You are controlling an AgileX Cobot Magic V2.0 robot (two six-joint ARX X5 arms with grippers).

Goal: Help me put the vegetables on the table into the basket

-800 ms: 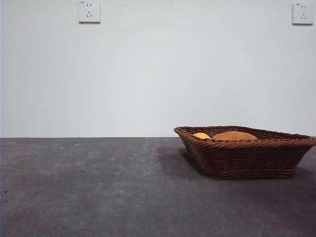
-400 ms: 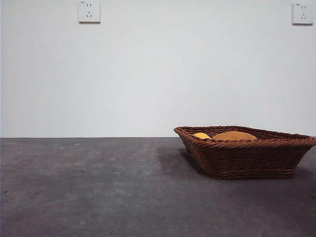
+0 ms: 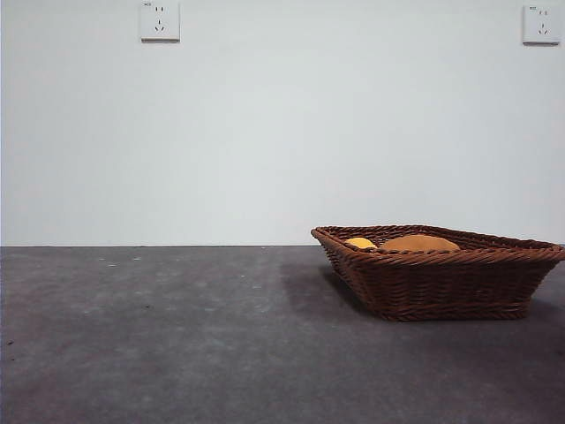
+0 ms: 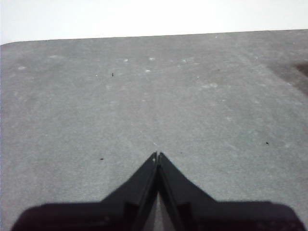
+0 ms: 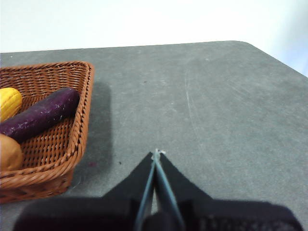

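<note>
The left gripper [image 4: 157, 155] has its two black jaws pressed tip to tip, with nothing between them, and it hangs over bare table [image 4: 144, 106] without touching anything. The right gripper [image 5: 156, 153] is clenched the same way, its jaws meeting at a thin line, empty, poised above the table just beside the basket [image 5: 83, 120] but apart from its rim. Neither arm shows in the front view. Compared with the two earlier front pictures, nothing differs: the basket [image 3: 459, 283] stands at the same spot on the right side of the table [image 3: 177, 336], and the same two lumps rise over its braided edge. The basket is shallow, brown wicker with flared sides, and it holds all three vegetables. In the right wrist view the purple eggplant [image 5: 41, 114] lies slanted across the woven floor, the yellow corn [image 5: 8, 102] sits just beside it toward the far wall, and the orange-brown potato [image 5: 8, 153] is at the near wall, cut off by the picture's edge. From the front, only the top of the corn [image 3: 360, 242] and the hump of the potato [image 3: 420, 242] clear the rim; the eggplant is hidden behind the wicker.
</note>
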